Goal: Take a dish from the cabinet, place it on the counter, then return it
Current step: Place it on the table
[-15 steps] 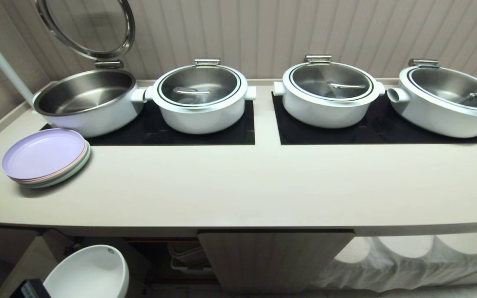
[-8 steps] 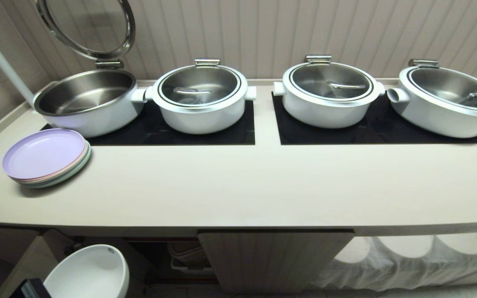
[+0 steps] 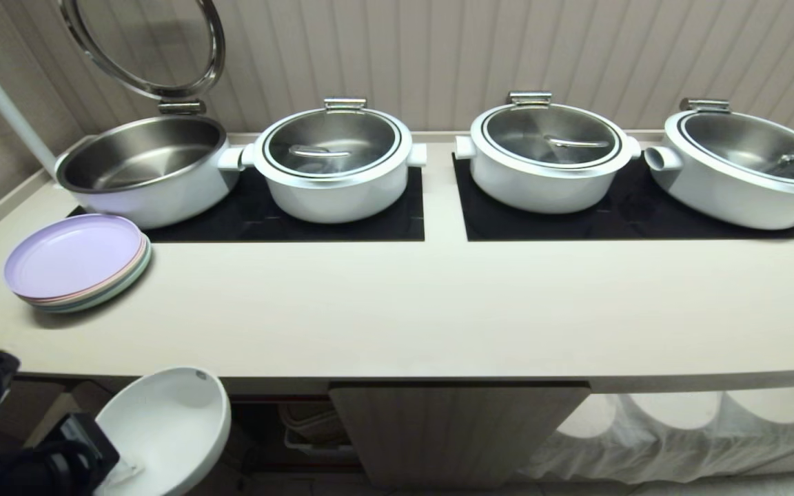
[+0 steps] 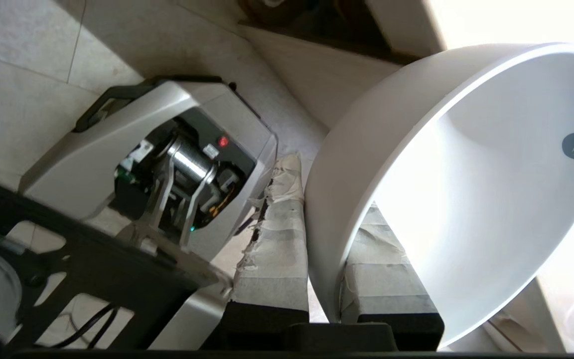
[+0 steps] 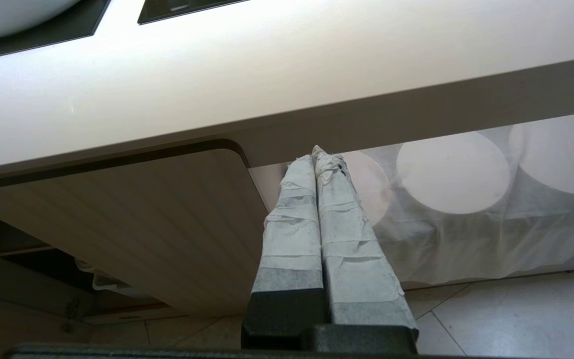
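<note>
The dish [image 3: 163, 427], a plain white deep bowl with a small dark mark inside its rim, hangs tilted just below the counter's [image 3: 397, 310] front edge at the left. My left gripper [image 3: 120, 470] is shut on its rim. In the left wrist view one taped finger presses outside the dish [image 4: 466, 199] wall and the other inside, with the left gripper [image 4: 329, 199] pinching the wall. The cabinet [image 3: 459, 427] has one ribbed door closed and a dark opening left of it. My right gripper [image 5: 319, 157] is shut on nothing, parked low before the cabinet door [image 5: 142, 224].
A stack of pastel plates [image 3: 76, 262] lies at the counter's left end. Several large white pots [image 3: 335, 165] stand on black mats [image 3: 287, 220] along the back. A white cloth-covered load [image 3: 679, 427] sits under the counter at the right. The robot's base [image 4: 167, 164] is beside the dish.
The dish has risen toward the counter's front edge and shifted slightly right, still gripped. The left arm and gripper have come into the head view at the lower left.
</note>
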